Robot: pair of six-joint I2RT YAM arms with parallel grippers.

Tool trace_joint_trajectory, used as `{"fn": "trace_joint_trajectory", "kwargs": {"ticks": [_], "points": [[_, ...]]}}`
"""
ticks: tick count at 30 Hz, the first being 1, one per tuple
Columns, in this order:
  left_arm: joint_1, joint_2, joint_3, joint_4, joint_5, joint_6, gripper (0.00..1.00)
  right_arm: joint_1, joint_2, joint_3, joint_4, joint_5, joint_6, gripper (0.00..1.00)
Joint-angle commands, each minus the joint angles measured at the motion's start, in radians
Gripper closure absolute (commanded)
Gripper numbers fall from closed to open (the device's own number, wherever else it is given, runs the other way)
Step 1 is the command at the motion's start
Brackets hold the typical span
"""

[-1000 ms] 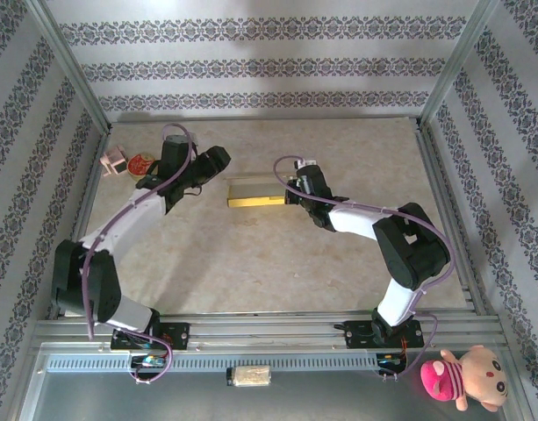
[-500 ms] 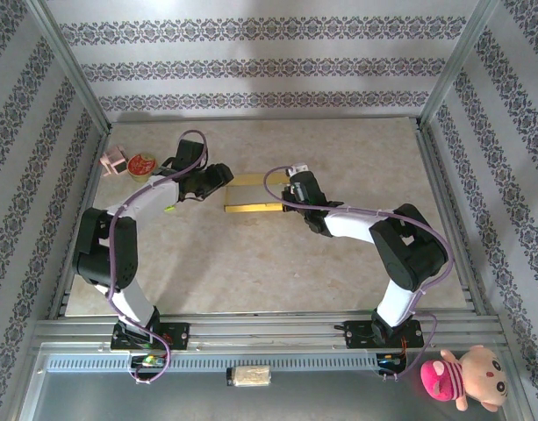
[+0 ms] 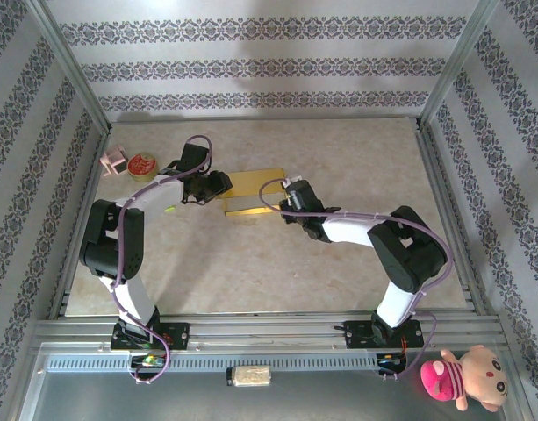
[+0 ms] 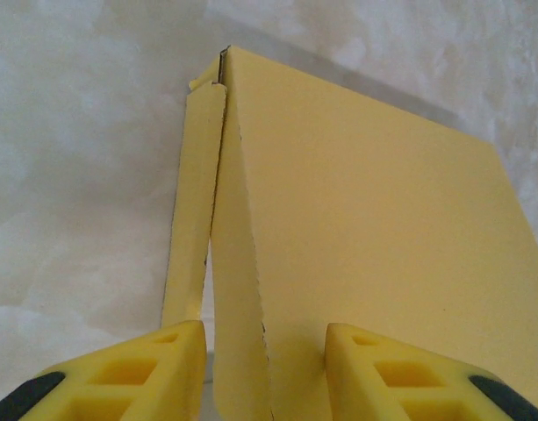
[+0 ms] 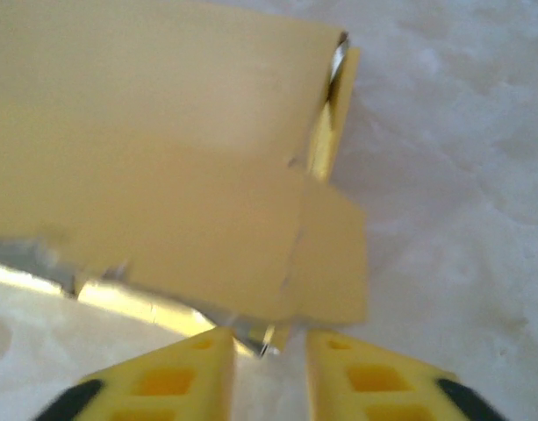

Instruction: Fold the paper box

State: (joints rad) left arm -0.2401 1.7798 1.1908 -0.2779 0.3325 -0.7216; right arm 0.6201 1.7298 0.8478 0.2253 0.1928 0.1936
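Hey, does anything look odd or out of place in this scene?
Yes: the paper box isn't closed; its narrow side flap stands away from the body, leaving a gap. A pink plush toy sits off the table, beyond its near right corner.

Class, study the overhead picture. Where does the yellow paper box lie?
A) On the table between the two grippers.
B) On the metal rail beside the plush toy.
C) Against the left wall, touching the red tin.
A: the paper box lies on the table between the left gripper and the right gripper, well apart from the red tin.
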Motion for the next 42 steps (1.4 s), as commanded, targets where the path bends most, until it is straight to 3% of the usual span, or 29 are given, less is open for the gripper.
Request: {"fn": "trace_joint_trajectory", "kwargs": {"ticks": [1, 6, 12, 15, 19, 21, 25, 30, 33, 37, 42], "points": [[0.007, 0.016, -0.009, -0.004, -0.012, 0.01, 0.6, 0.015, -0.071, -0.029, -0.037, 0.0, -0.019, 0.62], [0.007, 0.024, -0.012, 0.006, -0.004, 0.004, 0.6, 0.024, -0.184, -0.075, -0.074, -0.03, -0.029, 0.45], [0.006, 0.021, -0.013, 0.011, -0.004, 0.004, 0.6, 0.0, -0.398, -0.06, -0.206, -0.253, -0.104, 0.41], [0.005, 0.021, -0.013, 0.009, -0.004, 0.007, 0.6, -0.046, -0.47, -0.049, -0.178, -0.359, -0.054, 0.37], [0.006, 0.023, -0.015, 0.009, 0.002, 0.007, 0.6, -0.095, -0.456, 0.018, -0.142, -0.318, 0.068, 0.27], [0.003, 0.024, -0.016, 0.012, 0.005, 0.004, 0.6, -0.129, -0.378, 0.121, -0.226, -0.318, 0.173, 0.25], [-0.002, 0.023, -0.015, 0.007, -0.002, 0.004, 0.6, -0.189, -0.153, 0.407, -0.488, -0.43, 0.35, 0.32], [-0.005, 0.029, -0.008, 0.001, -0.006, 0.005, 0.6, -0.204, 0.046, 0.549, -0.586, -0.451, 0.414, 0.41], [-0.006, 0.027, -0.018, 0.009, -0.013, 0.005, 0.6, -0.204, 0.127, 0.566, -0.604, -0.477, 0.405, 0.47], [-0.008, 0.05, -0.016, 0.025, 0.011, 0.009, 0.6, -0.204, 0.203, 0.565, -0.611, -0.53, 0.399, 0.67], [-0.009, 0.069, -0.046, 0.058, 0.015, 0.003, 0.6, -0.204, 0.256, 0.54, -0.614, -0.484, 0.387, 0.71]]}}
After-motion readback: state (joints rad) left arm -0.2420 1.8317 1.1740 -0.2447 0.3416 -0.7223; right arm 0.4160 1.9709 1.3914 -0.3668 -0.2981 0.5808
